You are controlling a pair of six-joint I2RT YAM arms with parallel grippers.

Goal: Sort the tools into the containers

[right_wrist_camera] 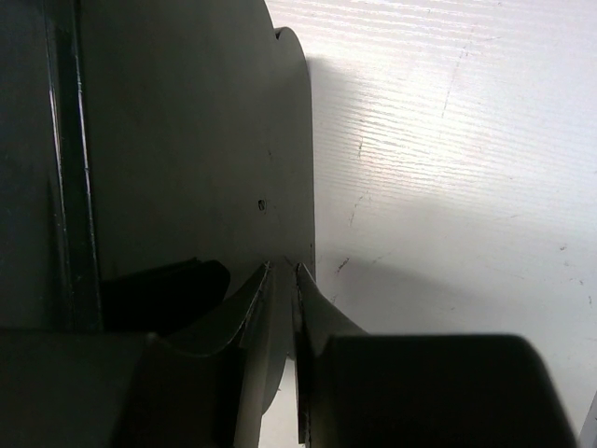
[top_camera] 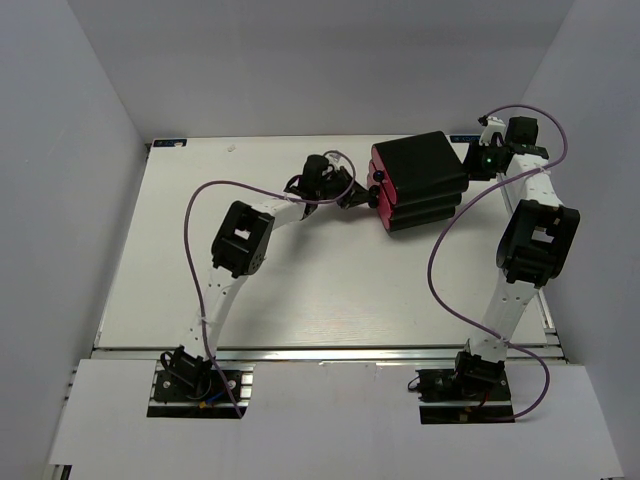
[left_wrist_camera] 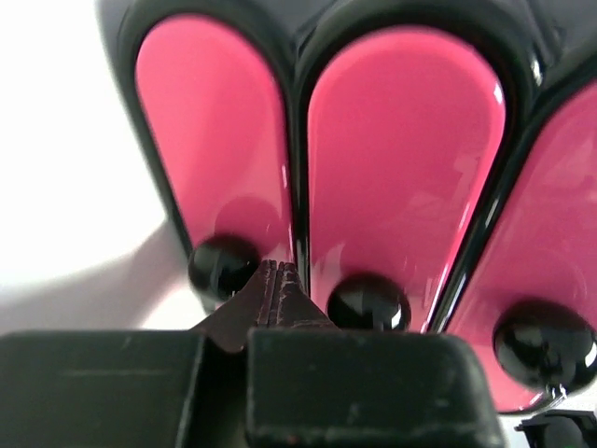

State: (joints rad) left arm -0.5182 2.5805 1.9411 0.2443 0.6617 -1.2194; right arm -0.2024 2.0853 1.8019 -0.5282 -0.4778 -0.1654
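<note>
Left arm (top_camera: 240, 240) reaches from its base across the white tabletop (top_camera: 300, 290) toward the far centre. Left hand (left_wrist_camera: 277, 277) is closed, fingertips pressed together with nothing between them. In the wrist view, the tips sit at the dark divider between the first drawer (left_wrist_camera: 215, 131) and the middle drawer (left_wrist_camera: 406, 159), just beside the first drawer's round black knob (left_wrist_camera: 224, 264) and a little apart from the middle knob (left_wrist_camera: 367, 301). Third drawer (left_wrist_camera: 550, 243) with its own knob (left_wrist_camera: 544, 343) lies further right. All three pink fronts sit in the black cabinet (top_camera: 425, 170), which stands at the far right-centre of the tabletop, fronts facing the left hand. Right arm (top_camera: 535, 240) runs up the right side. Right hand (right_wrist_camera: 283, 280) sits at the cabinet's far right corner against its dark wall. Its fingers show only a thin slit; cannot tell whether they pinch an edge.
</note>
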